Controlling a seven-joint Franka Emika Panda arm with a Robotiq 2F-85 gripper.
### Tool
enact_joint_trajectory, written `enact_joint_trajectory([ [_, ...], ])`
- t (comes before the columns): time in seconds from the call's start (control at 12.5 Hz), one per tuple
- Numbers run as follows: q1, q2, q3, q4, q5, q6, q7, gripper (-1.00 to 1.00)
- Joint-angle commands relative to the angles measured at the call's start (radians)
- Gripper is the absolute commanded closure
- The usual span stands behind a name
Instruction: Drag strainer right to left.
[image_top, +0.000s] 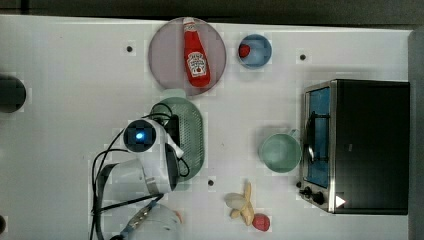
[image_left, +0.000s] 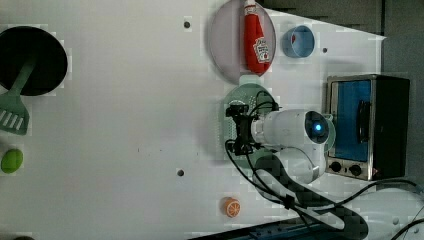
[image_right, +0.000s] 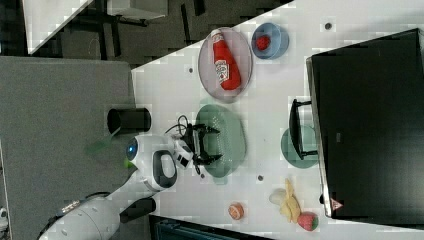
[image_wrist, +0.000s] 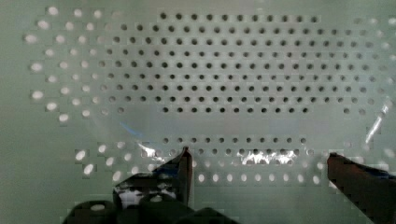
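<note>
While the claw (image_wrist: 257, 161) gapes, the strainer (image_wrist: 233, 70) lies directly under it.

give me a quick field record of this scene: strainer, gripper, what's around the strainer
strainer: pale green, perforated, on the white table
gripper: open, fingers spread over the strainer's inside
plate: just beyond one end of the strainer, ketchup bottle lying on it
green cup: to the top view's right of the strainer, by the toaster oven
blue bowl: holds a red item

Bright even light, blocky compression artefacts throughout, glare spots on strainer (image_wrist: 233, 84) floor.
</note>
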Motion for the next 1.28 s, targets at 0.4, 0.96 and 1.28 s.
enact_joint_trajectory([
  [0.4, 0.119, 0.033, 0.021, 0.106, 0.056, -0.054, 0.106, -1.00],
  [0.96, 0.217, 0.091, 0.020, 0.207, 0.056, -0.074, 0.233, -1.00],
  [1.28, 0.260, 0.128, 0.019, 0.273, 0.056, -0.091, 0.262, -1.00],
])
